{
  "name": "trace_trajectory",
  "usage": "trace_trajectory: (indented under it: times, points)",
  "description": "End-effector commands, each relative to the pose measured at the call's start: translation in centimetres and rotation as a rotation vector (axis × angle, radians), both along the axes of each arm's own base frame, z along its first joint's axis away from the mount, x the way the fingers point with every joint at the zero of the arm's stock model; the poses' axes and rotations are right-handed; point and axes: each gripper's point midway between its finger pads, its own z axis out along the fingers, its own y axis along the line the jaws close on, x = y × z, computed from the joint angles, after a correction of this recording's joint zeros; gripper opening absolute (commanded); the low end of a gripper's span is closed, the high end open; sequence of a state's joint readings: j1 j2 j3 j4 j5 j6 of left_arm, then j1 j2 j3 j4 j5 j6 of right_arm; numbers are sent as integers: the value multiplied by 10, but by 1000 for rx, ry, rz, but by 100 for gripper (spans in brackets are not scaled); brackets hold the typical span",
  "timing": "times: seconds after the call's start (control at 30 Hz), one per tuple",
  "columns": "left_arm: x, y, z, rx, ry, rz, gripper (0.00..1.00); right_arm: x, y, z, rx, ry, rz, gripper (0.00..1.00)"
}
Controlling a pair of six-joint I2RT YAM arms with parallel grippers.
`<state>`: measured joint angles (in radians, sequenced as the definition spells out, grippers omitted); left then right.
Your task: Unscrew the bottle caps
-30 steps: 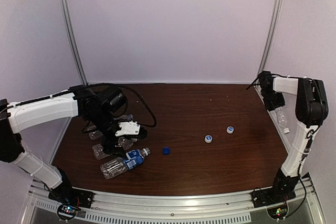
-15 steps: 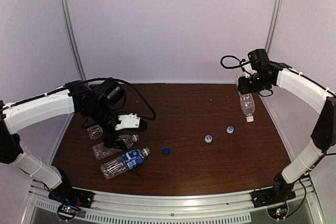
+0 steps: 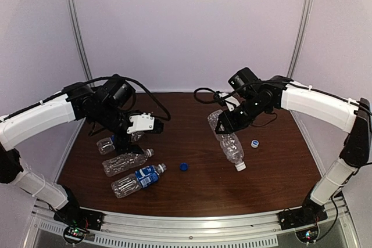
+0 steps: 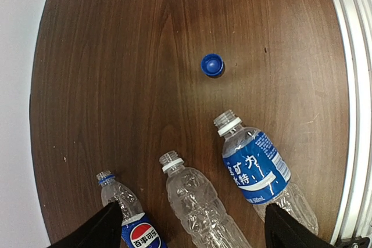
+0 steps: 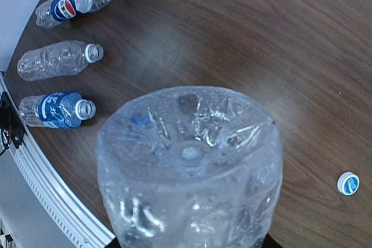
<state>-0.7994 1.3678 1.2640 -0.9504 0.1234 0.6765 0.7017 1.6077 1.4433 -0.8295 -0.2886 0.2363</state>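
Right end effector (image 3: 224,121) clamps the base of a clear crinkled bottle (image 3: 231,146) at centre-right, white cap (image 3: 240,166) tilted downward. Left end effector (image 4: 192,212), fingers apart, hangs over three uncapped bottles (image 3: 125,163) lying lower left on the surface (image 3: 192,114); blue cap (image 3: 183,166) nearby.

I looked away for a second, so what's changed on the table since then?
The right claw carried the capped bottle from the far right edge to the centre, cap down. The left claw rose off the three lying bottles. Those and the blue cap stayed put.
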Motion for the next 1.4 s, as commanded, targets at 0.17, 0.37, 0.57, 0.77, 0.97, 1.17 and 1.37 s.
trace_trajectory:
  times: [0.17,0.37,0.57,0.77,0.97,1.17,1.37]
  points:
    - [-4,-6,3,-34,-10,-31,86,-41,-6,-83,-206,162,-24,39]
    - [-7,-4,2,-39,-4,-36,87,-38,7,-116,-277,174,-34,42]
    - [-10,-3,-2,-37,7,-42,87,-41,16,-144,-353,194,2,53]
    - [-10,-3,-1,-37,4,-44,87,-40,24,-151,-351,195,0,70]
    - [-12,-2,-2,-35,7,-44,87,-38,31,-142,-335,174,12,99]
    - [-12,-2,-2,-39,10,-47,87,-39,28,-116,-322,119,-5,100]
    - [-12,-4,-1,-43,11,-52,87,-48,-10,-85,-346,38,-111,100]
